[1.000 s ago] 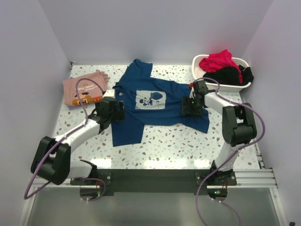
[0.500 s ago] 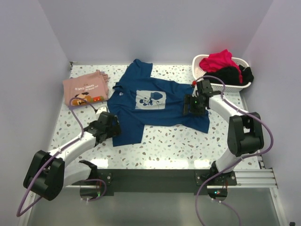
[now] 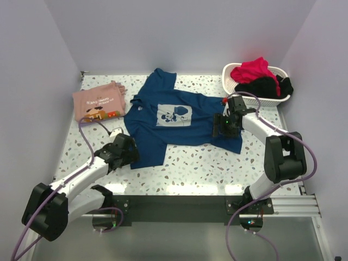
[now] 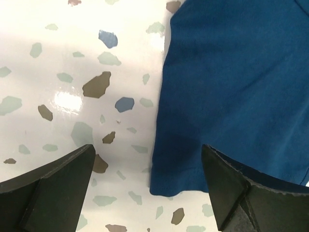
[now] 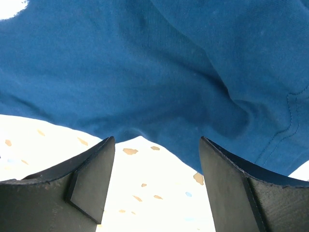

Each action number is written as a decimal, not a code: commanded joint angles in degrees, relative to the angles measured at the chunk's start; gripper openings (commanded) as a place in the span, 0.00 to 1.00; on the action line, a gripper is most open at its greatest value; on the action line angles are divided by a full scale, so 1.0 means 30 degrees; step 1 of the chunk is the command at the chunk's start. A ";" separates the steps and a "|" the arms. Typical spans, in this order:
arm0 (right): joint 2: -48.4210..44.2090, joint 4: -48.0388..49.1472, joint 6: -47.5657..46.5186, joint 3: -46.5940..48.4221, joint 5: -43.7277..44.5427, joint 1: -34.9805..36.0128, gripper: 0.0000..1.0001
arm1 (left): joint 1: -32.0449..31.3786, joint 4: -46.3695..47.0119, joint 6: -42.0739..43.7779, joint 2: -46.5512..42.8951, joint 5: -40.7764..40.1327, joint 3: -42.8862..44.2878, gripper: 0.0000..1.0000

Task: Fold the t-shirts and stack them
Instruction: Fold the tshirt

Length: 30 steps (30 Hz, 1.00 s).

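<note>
blue tee (image 3: 179,117): spread flat with its pale print facing up, in the middle of the tabletop (image 3: 201,163).
pink tee (image 3: 98,103): folded, print up, at the far left of the tabletop, near the blue tee.
left tool (image 4: 149,193): wide open and empty, low over the blue tee's near left corner; the hem corner lies between its fingers (image 4: 53,179).
right tool (image 5: 157,179): open and empty, low over the blue tee's right edge, where cloth meets bare tabletop.
basket (image 3: 226,79): white, at the far right corner, holding red and black cloth.
</note>
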 commanded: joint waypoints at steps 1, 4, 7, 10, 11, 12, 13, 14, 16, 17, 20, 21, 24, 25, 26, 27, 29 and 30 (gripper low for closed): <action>-0.1025 0.0014 0.0122 -0.0103 -0.0066 -0.0102 0.74 | -0.0451 -0.0826 -0.0463 -0.0003 -0.0394 0.0094 0.94; -0.1083 0.0072 0.0094 -0.0220 -0.0037 -0.0102 0.74 | -0.1211 -0.1149 -0.0783 0.0582 -0.0627 0.0240 0.89; -0.1054 0.0190 0.0122 -0.0366 -0.0065 -0.0102 0.74 | -0.1884 -0.1529 -0.1048 0.0905 -0.1037 0.0328 0.85; -0.0937 0.0365 0.0123 -0.0484 -0.0153 -0.0131 0.74 | -0.2150 -0.1735 -0.1313 0.0994 -0.1331 0.0416 0.78; -0.0879 0.0424 0.0152 -0.0571 -0.0211 -0.0131 0.74 | -0.2151 -0.1736 -0.1313 0.0994 -0.1332 0.0445 0.73; -0.0908 0.0453 0.0210 -0.0572 -0.0270 -0.0131 0.74 | -0.2180 -0.1765 -0.1313 0.1023 -0.1332 0.0504 0.72; -0.0850 0.0599 0.0240 -0.0659 -0.0387 -0.0131 0.75 | -0.2209 -0.1736 -0.1313 0.1082 -0.1245 0.0504 0.71; -0.0849 0.0600 0.0269 -0.0689 -0.0417 -0.0189 0.75 | -0.2239 -0.1736 -0.1226 0.1140 -0.1186 0.0475 0.67; -0.0849 0.0629 0.0357 -0.0718 -0.0446 -0.0248 0.75 | -0.2297 -0.1619 -0.1137 0.1199 -0.1011 0.0504 0.61; -0.0936 0.0571 0.0357 -0.0776 -0.0388 -0.0336 0.75 | -0.2298 -0.1560 -0.1079 0.1200 -0.0981 0.0504 0.56; -0.1405 0.0367 0.0357 -0.0981 0.0049 -0.0687 0.75 | -0.2327 -0.1385 -0.0961 0.1141 -0.0805 0.0388 0.43; -0.1551 0.0192 0.0299 -0.1069 0.0168 -0.0775 0.75 | -0.2327 -0.1181 -0.0932 0.1083 -0.0747 0.0358 0.41; -0.2400 0.0015 0.0328 -0.1625 0.0520 -0.1389 0.77 | -0.2327 -0.0799 -0.0786 0.1140 -0.0279 0.0153 0.28; -0.2779 -0.0015 0.0299 -0.1975 0.0520 -0.1884 0.77 | -0.2327 -0.0740 -0.0785 0.1170 -0.0219 0.0037 0.26; -0.2986 -0.0015 0.0415 -0.2152 0.0375 -0.2121 0.78 | -0.2327 -0.0595 -0.0756 0.1170 -0.0161 -0.0022 0.23; -0.3133 0.0014 0.0532 -0.2357 0.0345 -0.2385 0.79 | -0.2327 -0.0535 -0.0727 0.1228 -0.0073 -0.0023 0.18; -0.3658 0.0189 0.1056 -0.2943 0.0199 -0.3321 0.79 | -0.2327 -0.0447 -0.0610 0.1200 -0.0043 -0.0052 0.11; -0.3807 0.0364 0.1205 -0.3119 0.0140 -0.4021 0.79 | -0.2327 -0.0418 -0.0523 0.1171 -0.0014 -0.0023 0.03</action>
